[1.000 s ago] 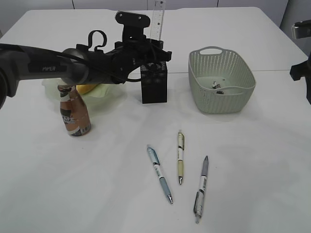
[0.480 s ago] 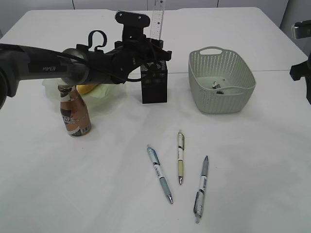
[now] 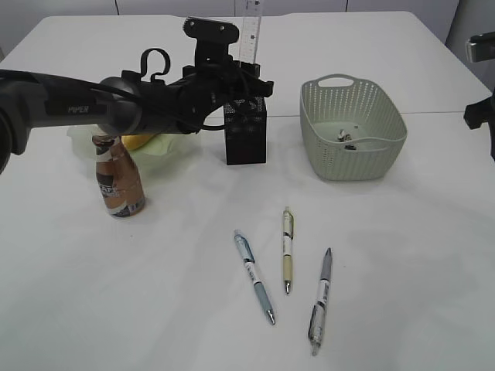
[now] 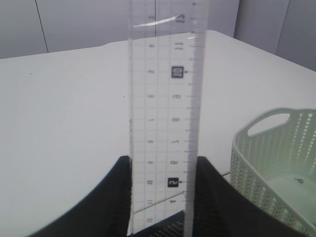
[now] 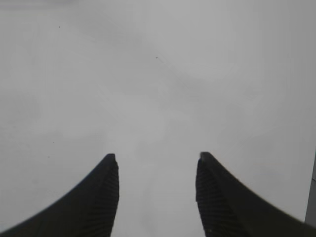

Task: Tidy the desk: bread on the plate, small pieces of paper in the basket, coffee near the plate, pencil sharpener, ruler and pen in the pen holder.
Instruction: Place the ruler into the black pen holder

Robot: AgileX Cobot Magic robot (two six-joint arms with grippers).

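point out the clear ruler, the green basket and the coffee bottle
clear plastic ruler (image 4: 165, 123), left wrist view, middle of its blade
pale green woven basket (image 3: 325, 166), exterior view, front wall
brown coffee bottle (image 3: 120, 185), exterior view, its label

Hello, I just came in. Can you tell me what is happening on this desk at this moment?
The left gripper has its fingers on either side of a clear ruler, which stands upright in the black pen holder. The right gripper is open above bare table and holds nothing. Three pens lie loose on the white table. A coffee bottle stands by the plate, and small scraps lie in the basket.
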